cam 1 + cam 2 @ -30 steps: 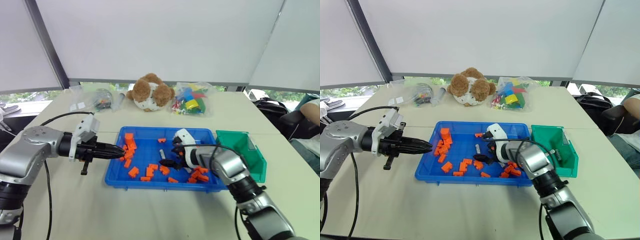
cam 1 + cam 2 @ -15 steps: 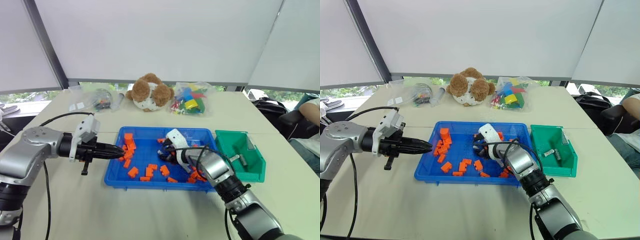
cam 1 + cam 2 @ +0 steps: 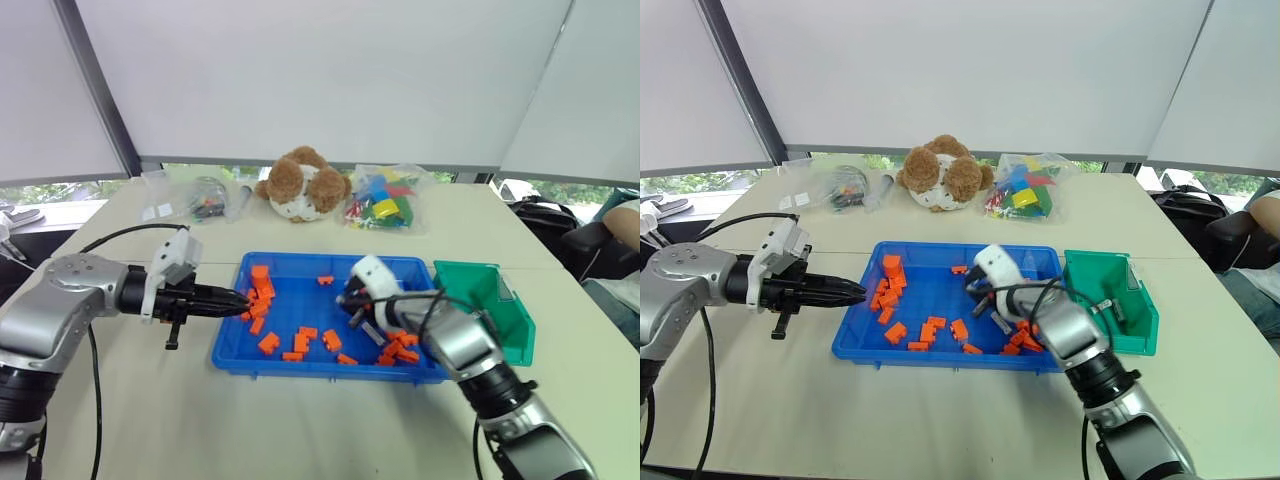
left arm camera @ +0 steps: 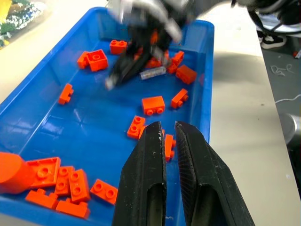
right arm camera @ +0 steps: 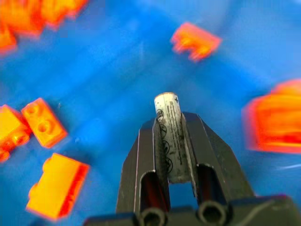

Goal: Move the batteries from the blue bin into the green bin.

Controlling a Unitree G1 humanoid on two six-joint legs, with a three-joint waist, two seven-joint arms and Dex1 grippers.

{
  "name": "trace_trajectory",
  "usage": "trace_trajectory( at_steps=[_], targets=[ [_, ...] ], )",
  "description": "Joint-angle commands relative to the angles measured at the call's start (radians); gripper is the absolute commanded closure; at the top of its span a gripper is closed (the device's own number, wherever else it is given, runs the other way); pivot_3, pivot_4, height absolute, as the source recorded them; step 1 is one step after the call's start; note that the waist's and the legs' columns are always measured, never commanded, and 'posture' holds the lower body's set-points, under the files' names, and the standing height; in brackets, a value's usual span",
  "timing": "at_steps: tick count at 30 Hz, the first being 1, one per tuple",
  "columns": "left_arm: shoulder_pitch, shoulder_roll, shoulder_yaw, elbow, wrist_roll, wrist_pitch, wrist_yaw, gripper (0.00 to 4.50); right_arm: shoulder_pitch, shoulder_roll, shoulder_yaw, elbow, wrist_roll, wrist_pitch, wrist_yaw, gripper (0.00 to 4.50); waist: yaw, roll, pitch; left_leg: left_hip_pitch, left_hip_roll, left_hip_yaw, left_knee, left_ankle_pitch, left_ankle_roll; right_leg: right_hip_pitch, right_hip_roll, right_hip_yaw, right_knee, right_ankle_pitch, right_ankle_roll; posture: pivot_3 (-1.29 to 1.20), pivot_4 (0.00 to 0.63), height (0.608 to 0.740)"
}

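Right gripper has clenched on a battery and apparently lifted it above the blue bin; green bin next. Left gripper clenched, empty.

Landmark: blue bin on the table; green bin just right of it; plush bear behind it; bag of blocks behind it, right of the bear; toy bricks scattered inside it; right gripper over its right half, battery between the fingers; left gripper at its left rim.
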Motion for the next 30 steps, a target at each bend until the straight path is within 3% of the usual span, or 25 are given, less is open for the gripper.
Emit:
trace_trajectory(
  at_steps=[1, 6, 11, 15, 30],
  targets=[
    [-0.034, -0.017, -0.011, -0.015, -0.001, -0.008, -0.006, 4.07, -0.052, -0.104, -0.166, -0.176, 0.053, 0.125, 0.02, 4.43, 0.002, 0.0, 0.0, 0.0, 0.0, 0.0, 0.0, 0.0, 0.0, 0.0, 0.0, 0.0, 0.0, 0.0, 0.0, 0.0, 0.15, 0.74],
    [-0.072, -0.043, -0.043, 0.037, 0.034, -0.049, -0.027, 4.07, 0.017, -0.266, -0.292, -0.289, 0.088, 0.243, 0.033, 4.43, 0.003, 0.0, 0.0, 0.0, 0.0, -0.001, 0.0, 0.0, 0.0, 0.0, 0.0, -0.001, -0.001, 0.0, 0.0, 0.0, 0.15, 0.74],
    [-0.134, -0.05, -0.053, 0.138, 0.063, -0.085, -0.065, 4.07, 0.085, -0.298, -0.345, -0.319, 0.139, 0.307, 0.029, 4.43, -0.005, 0.0, 0.0, 0.0, -0.001, 0.0, 0.0, 0.0, 0.0, 0.0, 0.0, 0.0, -0.001, 0.0, 0.0, 0.0, 0.15, 0.74],
    [-0.139, -0.061, -0.053, 0.115, 0.056, -0.074, -0.07, 4.07, 0.21, -0.356, -0.36, -0.317, 0.141, 0.252, 0.039, 4.43, 0.002, 0.0, 0.0, -0.001, -0.001, 0.0, 0.0, 0.0, 0.001, 0.0, 0.0, 0.0, -0.001, 0.0, 0.0, 0.0, 0.15, 0.74],
    [-0.09, -0.109, -0.047, 0.02, 0.036, -0.045, -0.02, 4.07, 0.241, -0.436, -0.314, 0.007, 0.093, -0.011, 0.041, 4.43, 0.004, 0.0, 0.0, -0.006, -0.001, -0.001, 0.009, -0.001, 0.003, 0.0, 0.0, 0.0, 0.0, 0.0, 0.001, 0.0, 0.15, 0.74]
  ],
)
